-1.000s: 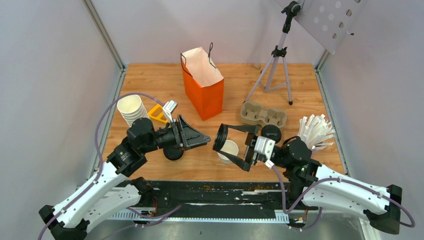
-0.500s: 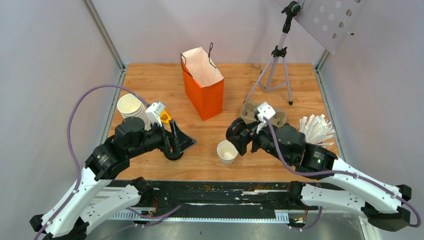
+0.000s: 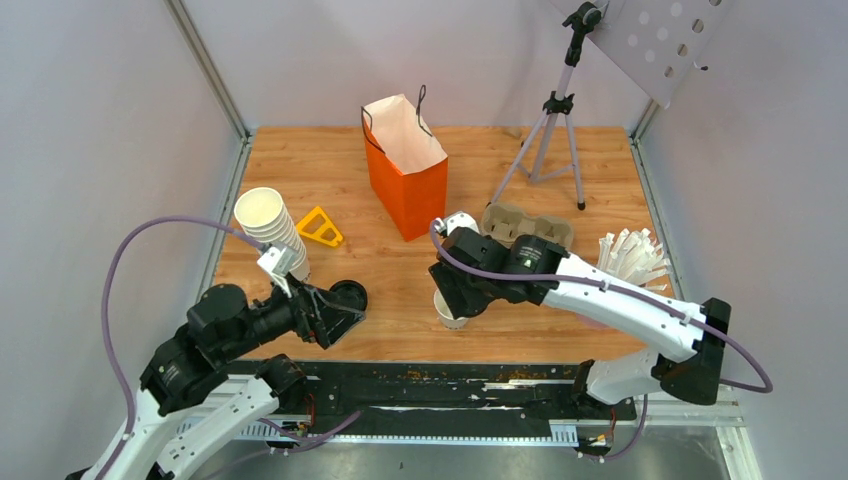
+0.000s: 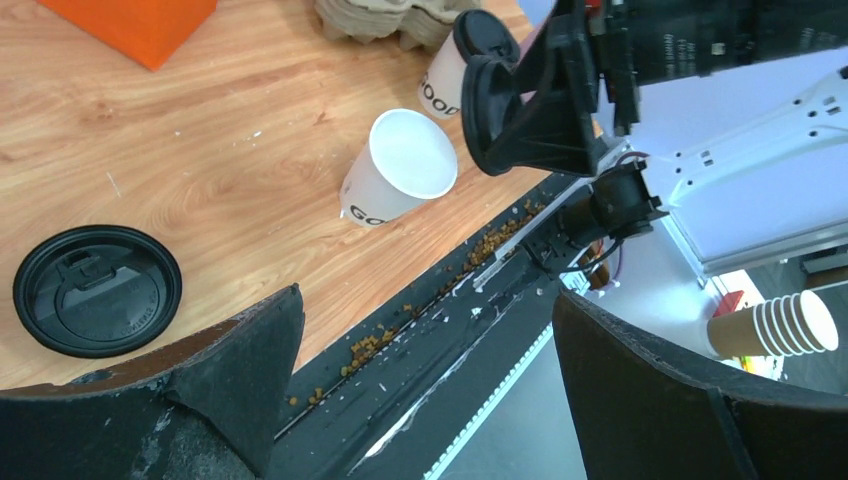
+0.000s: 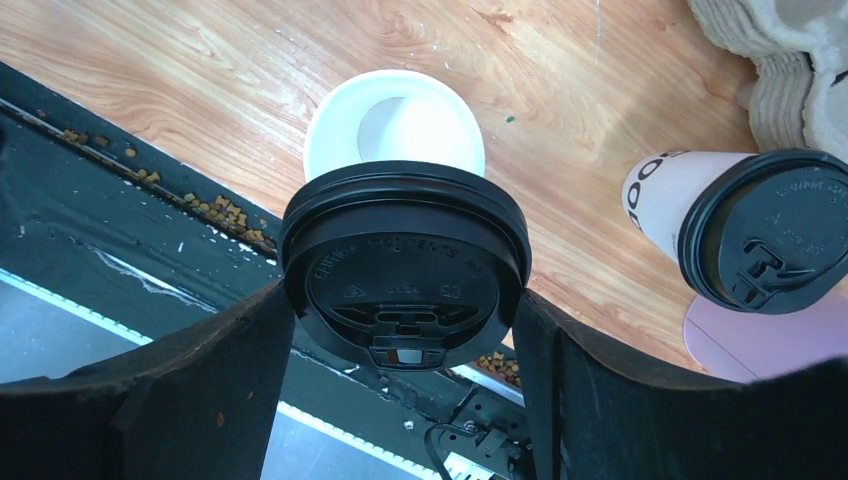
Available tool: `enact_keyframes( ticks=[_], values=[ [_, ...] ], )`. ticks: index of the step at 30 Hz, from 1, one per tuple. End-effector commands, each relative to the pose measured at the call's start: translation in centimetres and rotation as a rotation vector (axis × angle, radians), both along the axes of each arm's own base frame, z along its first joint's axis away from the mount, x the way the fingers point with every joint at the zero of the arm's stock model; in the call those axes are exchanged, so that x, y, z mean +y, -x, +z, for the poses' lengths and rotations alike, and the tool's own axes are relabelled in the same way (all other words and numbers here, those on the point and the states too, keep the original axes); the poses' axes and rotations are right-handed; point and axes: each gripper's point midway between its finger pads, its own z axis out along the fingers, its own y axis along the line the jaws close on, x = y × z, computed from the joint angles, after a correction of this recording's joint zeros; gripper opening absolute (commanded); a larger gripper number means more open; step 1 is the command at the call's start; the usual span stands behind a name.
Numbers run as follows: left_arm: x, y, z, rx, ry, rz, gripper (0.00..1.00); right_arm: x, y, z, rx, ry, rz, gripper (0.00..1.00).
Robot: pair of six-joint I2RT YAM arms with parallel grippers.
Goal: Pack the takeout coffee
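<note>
Right jaws grip one lid (image 5: 405,265); one capped cup (image 5: 740,225), one open cup (image 5: 395,120).

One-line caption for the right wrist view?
Right gripper holds a black lid near an open white cup; a lidded cup stands nearby.

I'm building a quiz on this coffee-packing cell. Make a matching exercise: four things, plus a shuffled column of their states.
1 round black plastic lid nearest the right wrist camera
2 round black plastic lid nearest the left arm
3 small white paper cup below the right wrist
4 orange paper bag

A upright, top open
B lying flat, not held
C clamped in the right gripper
D standing, no lid on it

Pairs: 1-C, 2-B, 3-D, 4-A
</note>
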Motion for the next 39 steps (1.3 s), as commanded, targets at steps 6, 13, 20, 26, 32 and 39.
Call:
enact_keyframes(
  ticks=[6, 13, 20, 26, 32, 39],
  values=[
    [1.4, 0.7, 1.6, -0.1, 0.026, 0.012, 1.0, 1.7, -0.6, -0.4, 0.097, 0.025, 0.032, 0.75],
    [1.3, 1.0, 1.9, -0.091, 0.044, 0.005, 1.0, 2.4, -1.6, -1.9, 0.14, 0.066, 0.062, 0.77],
    [1.3, 0.9, 1.6, -0.085, 0.037, 0.01, 1.0, 2.6, -2.3, -4.0, 0.201, 0.093, 0.071, 0.77],
    [1.2, 0.8, 1.5, -0.08, 0.032, 0.007, 1.0, 2.9, -2.4, -5.2, 0.254, 0.107, 0.09, 0.8],
    [1.2, 0.8, 1.5, -0.079, 0.029, 0.01, 1.0, 3.0, -2.5, -5.6, 0.262, 0.113, 0.096, 0.86],
    [1.2, 0.8, 1.4, -0.07, 0.027, 0.012, 1.0, 3.1, -3.0, -5.2, 0.242, 0.096, 0.093, 0.85]
  ],
)
